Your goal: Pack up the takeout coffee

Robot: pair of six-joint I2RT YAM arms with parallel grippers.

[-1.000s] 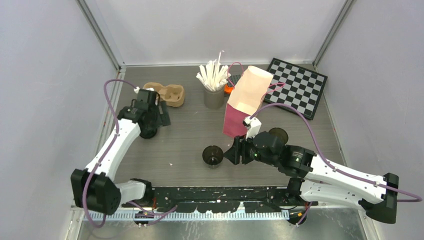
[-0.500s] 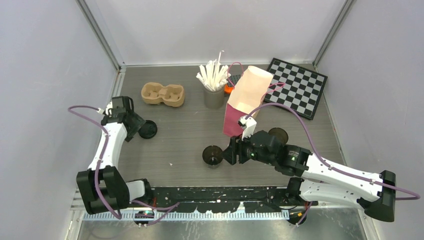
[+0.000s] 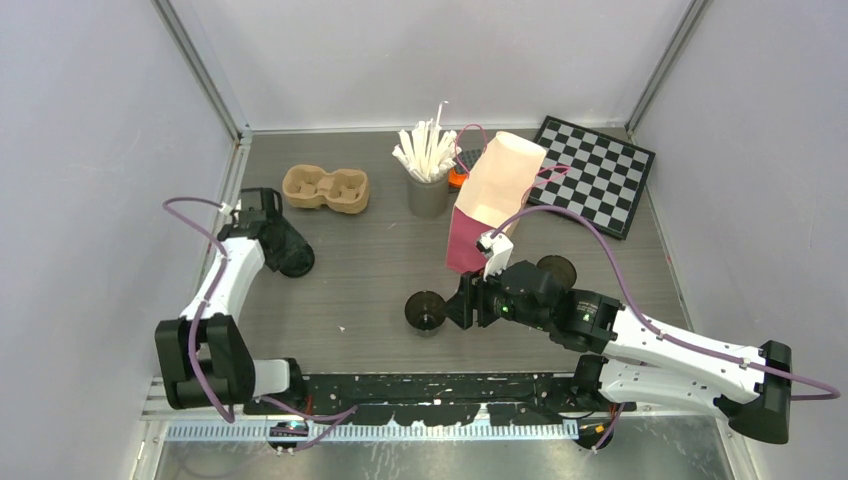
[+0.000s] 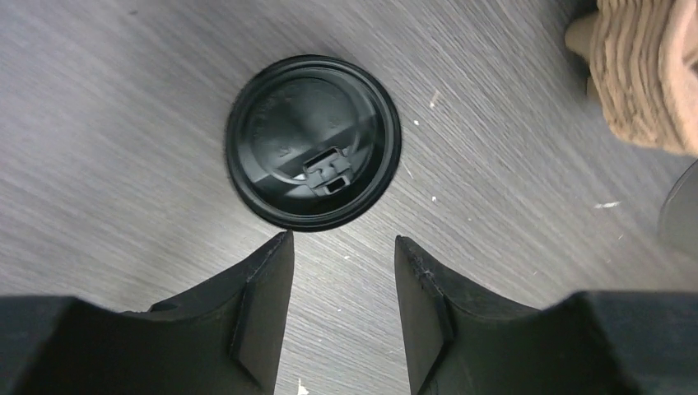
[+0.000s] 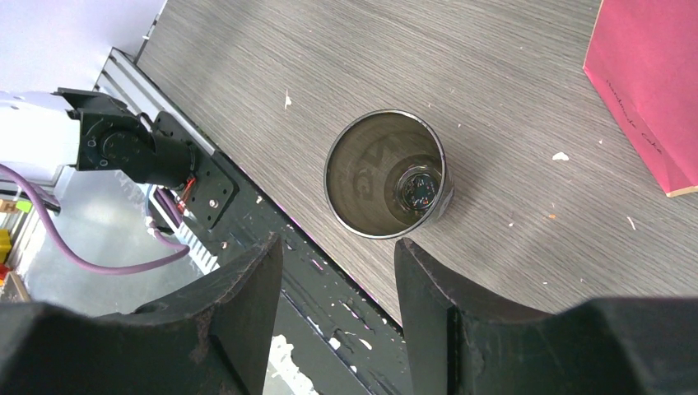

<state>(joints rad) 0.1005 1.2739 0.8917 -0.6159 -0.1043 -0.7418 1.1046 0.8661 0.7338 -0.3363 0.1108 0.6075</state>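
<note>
Left wrist view: a black lid (image 4: 313,141) lay top-up on the grey table (image 4: 123,107), just ahead of the fingertips; whether a cup stood under it could not be told.
Left tool: the left gripper (image 4: 343,245) had its jaws parted, nothing between them, clear of the lid.
Tray: the tan pulp tray (image 4: 646,74) sat near the lid but apart from it.
Right wrist view: an open dark cup (image 5: 362,177) stood upright and lidless near the table's front edge.
Right tool: the right gripper (image 5: 339,247) had its jaws spread and empty, not touching the cup.
Bag: the pink bag (image 5: 650,82) stood apart from the cup.
Top external view: a second dark round thing (image 3: 556,268) sat partly hidden behind the right arm; the grey cup of white sticks (image 3: 428,192) and the checkerboard (image 3: 595,175) were at the back.
</note>
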